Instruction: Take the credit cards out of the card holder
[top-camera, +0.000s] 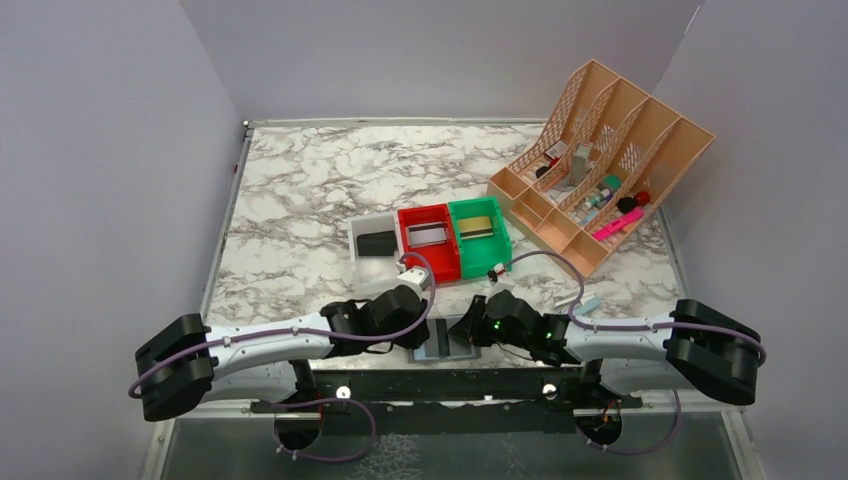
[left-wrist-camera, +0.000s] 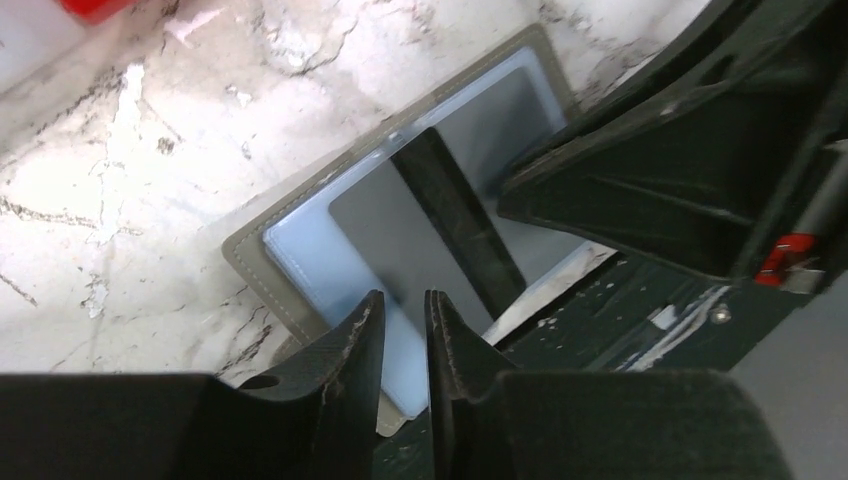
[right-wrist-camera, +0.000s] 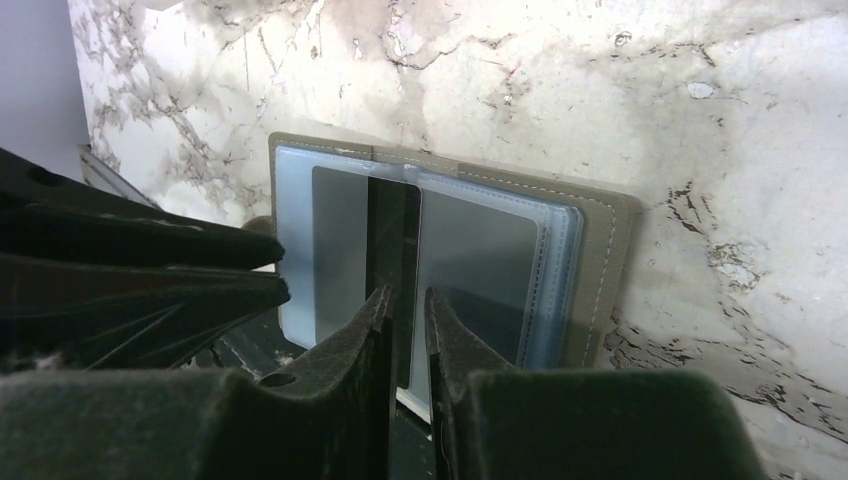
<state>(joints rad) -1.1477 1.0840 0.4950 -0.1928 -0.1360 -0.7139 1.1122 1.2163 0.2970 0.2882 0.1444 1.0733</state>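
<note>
Marble-patterned tabletop (top-camera: 300, 190). A dark grey bifold card holder (top-camera: 447, 340) (left-wrist-camera: 250, 260) (right-wrist-camera: 600, 260) lies open and flat at the near edge, between the two arms. It has clear pale-blue sleeves inside and a stitched grey border.

A flat black strip runs along the spine. It lies between the two grey panels.

The right gripper (top-camera: 480, 325) (right-wrist-camera: 407, 315) is low over the holder. Its fingers (right-wrist-camera: 375, 330) are only a narrow slit apart and the black strip lies beneath them. Cannot tell whether the pads actually clamp anything. In the left wrist view the right gripper (left-wrist-camera: 620, 190) shows as a big black wedge at the holder's far end.

The left gripper (top-camera: 422, 335) (left-wrist-camera: 405, 320) sits at the holder's left panel. Its fingers (left-wrist-camera: 360, 335) are nearly together over the pale-blue sleeve edge. Cannot tell if the sleeve is pinched or the fingers are just above it.

Behind the holder stands a row of three open plastic bins:
- white bin (top-camera: 362, 262) with a dark flat item inside
- red bin (top-camera: 445, 265)
- green bin (top-camera: 500, 245)

A peach lattice desk organiser (top-camera: 640, 130) with small items sits at the back right. A small pale-blue stick (top-camera: 588, 303) lies near the right arm.
</note>
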